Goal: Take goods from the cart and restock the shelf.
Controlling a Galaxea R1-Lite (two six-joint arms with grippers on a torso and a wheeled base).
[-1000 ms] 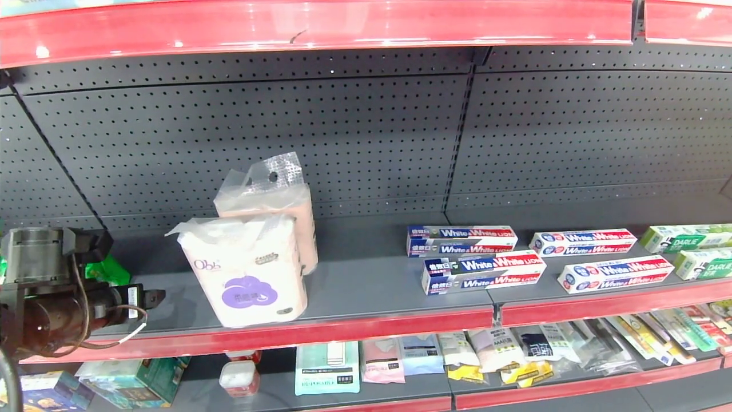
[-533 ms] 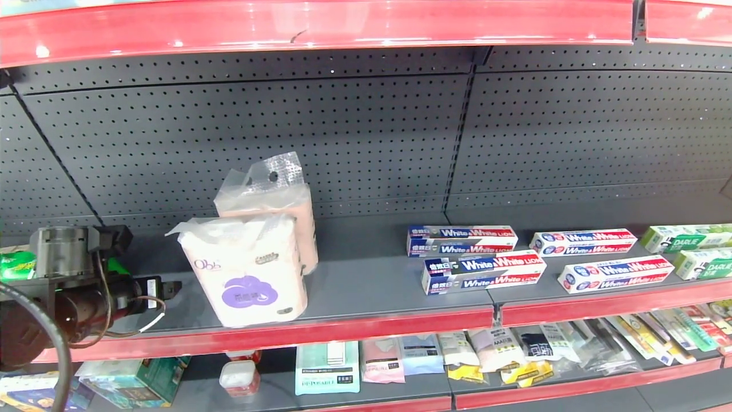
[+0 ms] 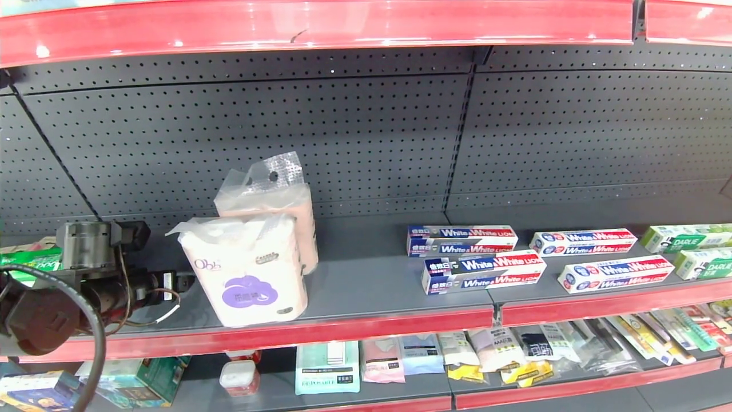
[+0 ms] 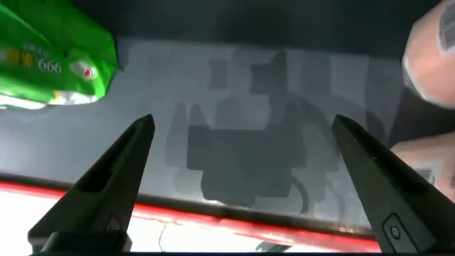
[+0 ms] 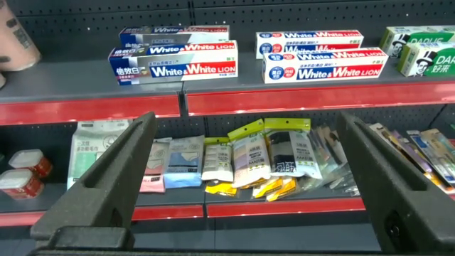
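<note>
The green pack (image 3: 30,258) lies on the shelf (image 3: 366,274), its long axis running 9 to 3 in the head view. It sits near 9 o'clock of our left tool (image 4: 243,122), which is released and empty, with the tissue pack (image 3: 246,274) just beside it at 3. Our right tool (image 5: 247,119), also released, faces the toothpaste boxes (image 5: 174,67). We judge the left arm nearer.

Shelf (image 3: 377,269): dark grey deck, red front lip, perforated back panel. White tissue pack (image 3: 246,274) with purple cloud print stands upright near the front lip, on the left half of the deck. Pink tissue pack (image 3: 280,206) stands upright just behind it, touching, clear plastic handle flap raised. Green pack (image 3: 34,258) lies flat at far left, apart from both.
</note>
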